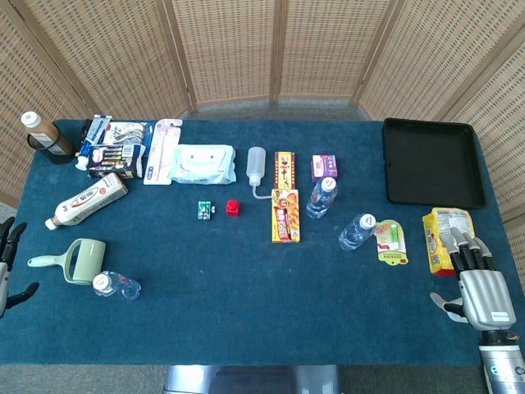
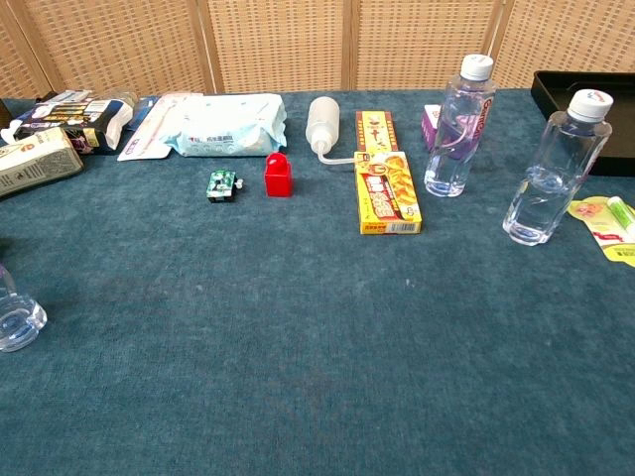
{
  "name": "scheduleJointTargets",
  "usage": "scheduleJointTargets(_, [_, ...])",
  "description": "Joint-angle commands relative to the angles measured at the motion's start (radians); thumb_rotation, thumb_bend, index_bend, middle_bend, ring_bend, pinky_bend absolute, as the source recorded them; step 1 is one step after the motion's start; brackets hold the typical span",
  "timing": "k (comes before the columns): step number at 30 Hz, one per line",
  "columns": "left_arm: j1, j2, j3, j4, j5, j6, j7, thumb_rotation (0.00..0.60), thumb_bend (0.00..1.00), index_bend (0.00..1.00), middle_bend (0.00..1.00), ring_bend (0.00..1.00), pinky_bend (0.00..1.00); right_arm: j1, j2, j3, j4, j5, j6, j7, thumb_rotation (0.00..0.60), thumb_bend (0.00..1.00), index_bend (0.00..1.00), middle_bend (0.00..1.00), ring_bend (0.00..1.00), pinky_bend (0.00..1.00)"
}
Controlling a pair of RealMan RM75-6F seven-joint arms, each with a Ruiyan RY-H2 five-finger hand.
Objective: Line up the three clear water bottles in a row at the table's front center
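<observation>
The right hand [image 1: 478,281] hovers over the surface's [image 1: 262,312] front right corner, palm down, fingers spread, holding nothing. The left hand [image 1: 8,263] shows only at the left edge, fingers apart and empty. Three clear bottles stand upright: the left bottle [image 1: 115,286] front-left, the middle bottle [image 1: 321,198] and the right bottle [image 1: 357,232] right of centre

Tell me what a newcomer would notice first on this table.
Probably the black tray at the far right corner, big against the blue cloth. Then the three clear bottles, scattered: two upright right of centre, one near the front left beside a green lint roller.
</observation>
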Motion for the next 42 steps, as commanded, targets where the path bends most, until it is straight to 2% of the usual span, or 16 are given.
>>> scheduleJointTargets(1, [0.003,0.0,0.001,-0.006,0.003,0.004,0.003,0.6,0.06,0.0,0.0,0.0,0.04,0.004,-0.001,-0.006,0.006,-0.003,-0.012,0.009,0.6,0.0,0.0,0.0,0.0,0.0])
scheduleJointTargets(6, [0.006,0.004,0.01,-0.021,0.027,0.014,0.005,0.6,0.05,0.0,0.0,0.0,0.04,0.025,0.007,-0.016,0.017,-0.015,-0.053,0.11,0.6,0.0,0.0,0.03,0.0,0.02])
scheduleJointTargets(12, [0.004,0.015,0.019,-0.027,0.06,0.017,-0.014,0.6,0.06,0.0,0.0,0.0,0.04,0.103,-0.017,-0.005,0.084,0.014,-0.195,0.272,0.6,0.0,0.0,0.04,0.0,0.08])
scheduleJointTargets(16, [0.007,0.022,0.026,-0.031,0.077,0.023,-0.026,0.6,0.06,0.0,0.0,0.0,0.04,0.168,-0.044,0.017,0.15,0.044,-0.299,0.413,0.6,0.0,0.0,0.05,0.0,0.09])
scheduleJointTargets(19, [0.008,0.029,0.027,-0.033,0.067,0.015,-0.041,0.6,0.06,0.0,0.0,0.0,0.04,0.215,-0.084,0.047,0.189,0.082,-0.364,0.471,0.6,0.0,0.0,0.05,0.0,0.09])
scheduleJointTargets(23, [0.007,0.034,0.024,-0.038,0.056,0.008,-0.042,0.6,0.05,0.0,0.0,0.0,0.04,0.264,-0.109,0.06,0.212,0.086,-0.423,0.558,0.6,0.0,0.0,0.06,0.01,0.09])
scheduleJointTargets(29, [0.009,0.034,0.026,-0.041,0.054,0.004,-0.041,0.6,0.06,0.0,0.0,0.0,0.04,0.312,-0.121,0.085,0.232,0.11,-0.485,0.689,0.6,0.0,0.0,0.06,0.01,0.07])
scheduleJointTargets(34, [0.008,0.034,0.025,-0.044,0.048,-0.001,-0.037,0.6,0.05,0.0,0.0,0.0,0.04,0.345,-0.129,0.083,0.251,0.09,-0.52,0.78,0.6,0.0,0.02,0.09,0.04,0.09])
scheduleJointTargets(42, [0.009,0.033,0.025,-0.049,0.045,-0.003,-0.032,0.6,0.05,0.0,0.0,0.0,0.04,0.413,-0.209,0.087,0.328,0.07,-0.56,0.88,0.6,0.0,0.1,0.16,0.1,0.12])
